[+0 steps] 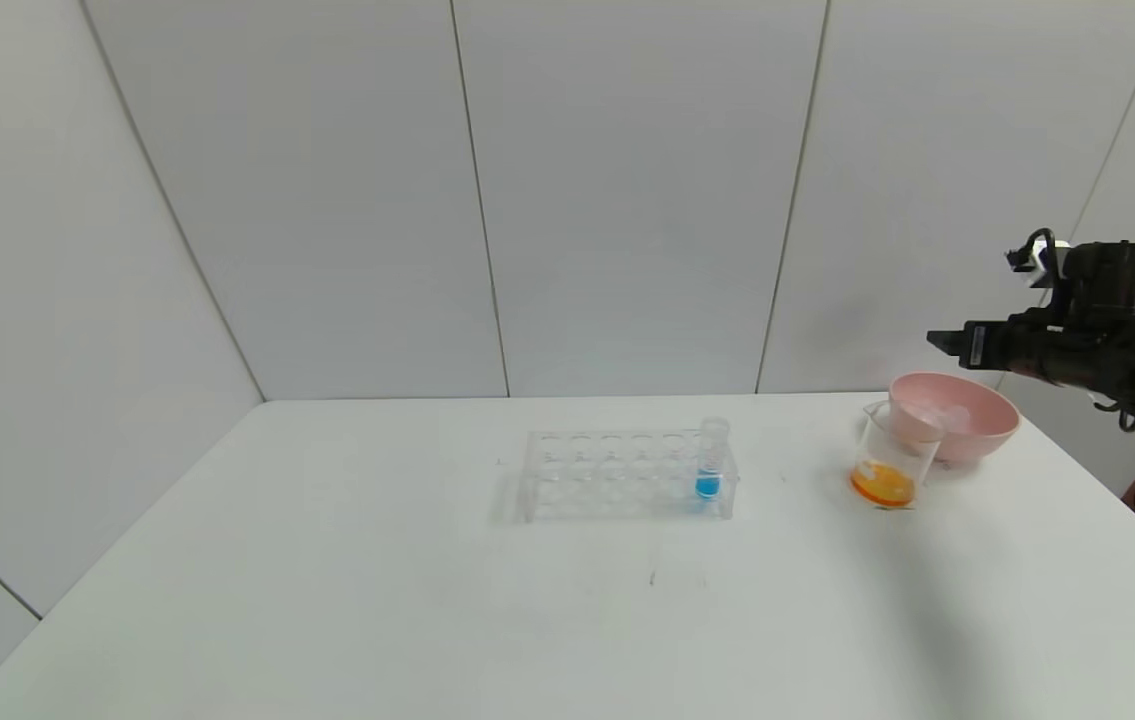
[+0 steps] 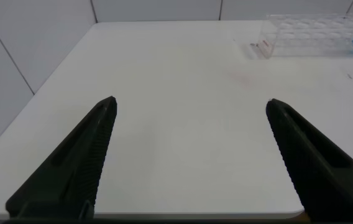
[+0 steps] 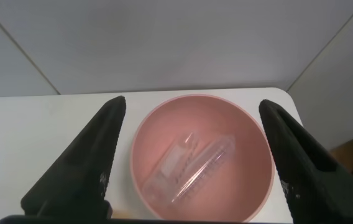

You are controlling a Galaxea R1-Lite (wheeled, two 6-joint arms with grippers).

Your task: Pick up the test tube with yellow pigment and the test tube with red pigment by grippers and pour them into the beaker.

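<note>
Beaker with orange liquid, touching pink bowl, right gripper fingers wide above bowl, left gripper fingers wide

I see a lab bench: white table, panelled walls, tube rack, beaker of orange liquid.

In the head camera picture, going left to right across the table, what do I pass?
Clear tube rack → blue-liquid tube at the rack's right end → beaker holding orange liquid → pink bowl → right claw above.
</note>
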